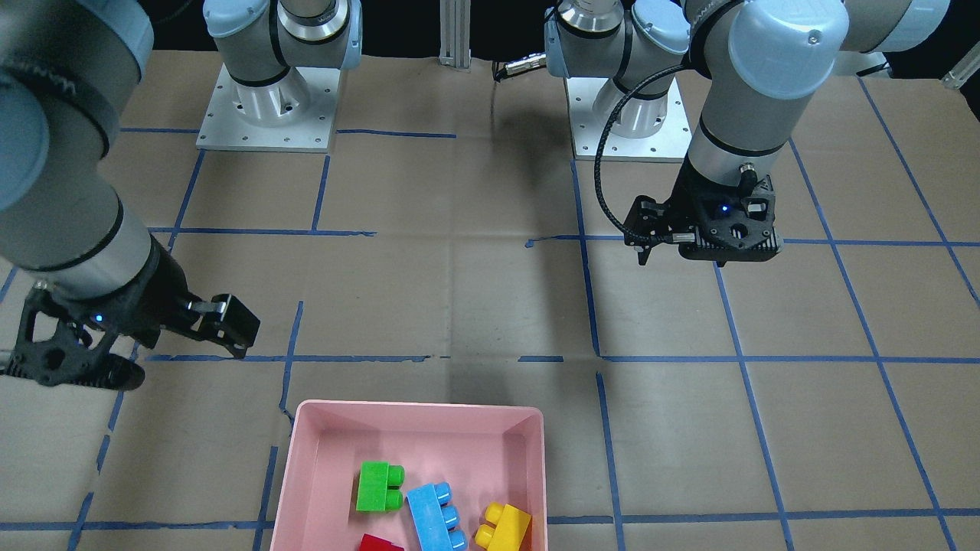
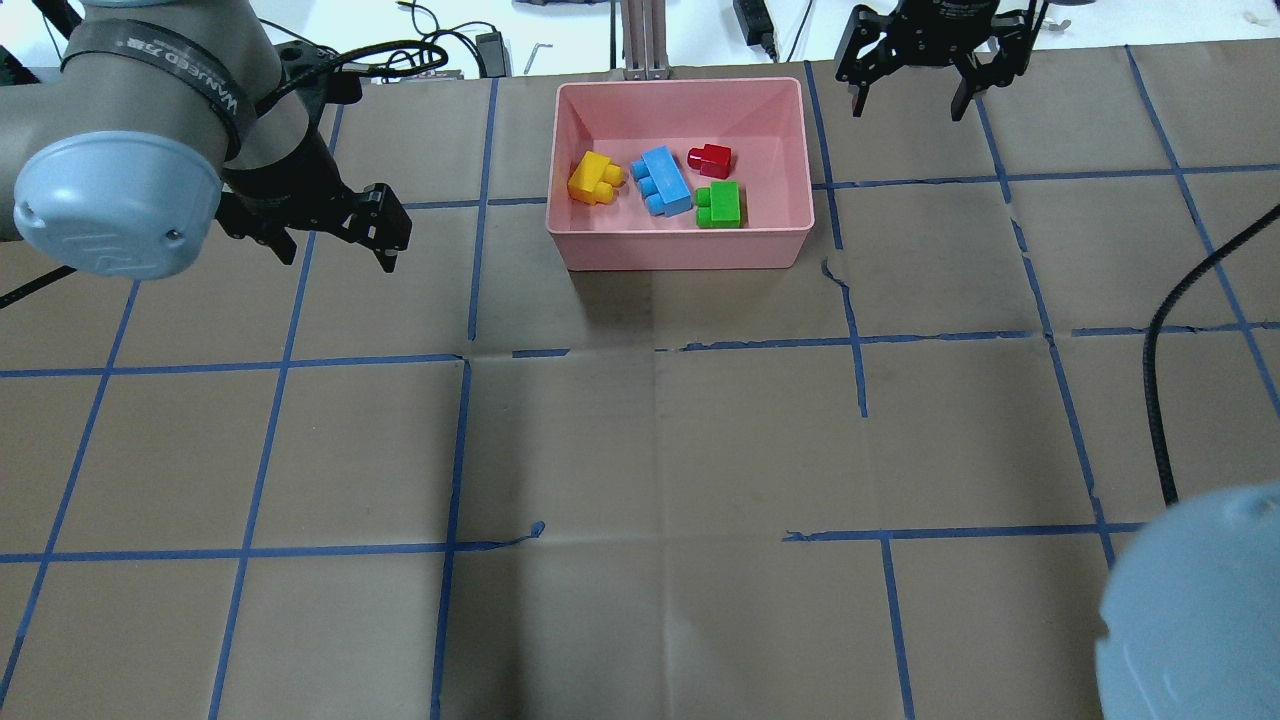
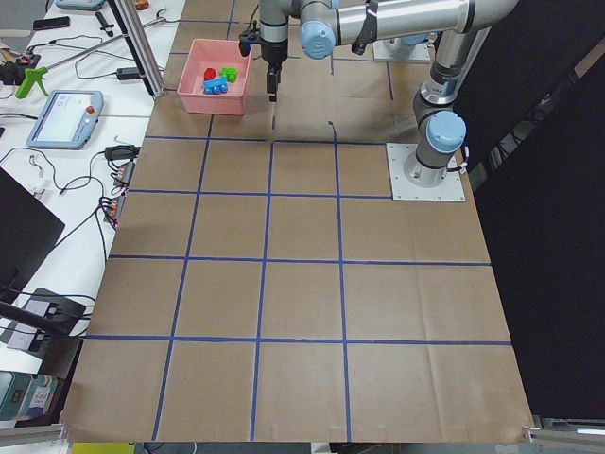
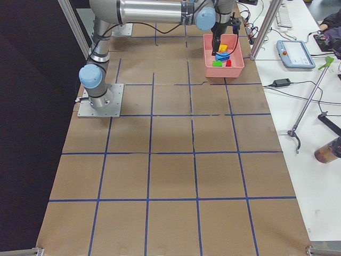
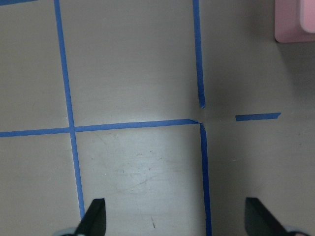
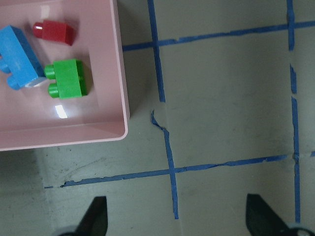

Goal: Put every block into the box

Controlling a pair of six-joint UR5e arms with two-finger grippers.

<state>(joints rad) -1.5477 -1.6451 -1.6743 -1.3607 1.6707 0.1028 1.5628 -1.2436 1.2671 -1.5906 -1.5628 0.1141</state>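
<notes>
The pink box [image 2: 680, 246] stands at the far middle of the table. In it lie the yellow block [image 2: 593, 178], the light-blue block [image 2: 661, 181], the red block [image 2: 710, 157] and the green block [image 2: 720, 204]. My left gripper [image 2: 335, 250] hovers open and empty to the left of the box. My right gripper [image 2: 910, 105] hovers open and empty beyond the box's right side. The right wrist view shows the box wall [image 6: 120, 73] with the green block [image 6: 68, 84], the red block [image 6: 54, 32] and part of the light-blue block [image 6: 17, 56]. The left wrist view shows only a box corner [image 5: 295, 22].
Brown paper with a blue tape grid [image 2: 460, 450] covers the table. The two arm bases [image 1: 264, 107] stand on the robot's side. A black cable [image 2: 1165, 400] hangs at the right. A metal post [image 2: 645, 40] stands just behind the box.
</notes>
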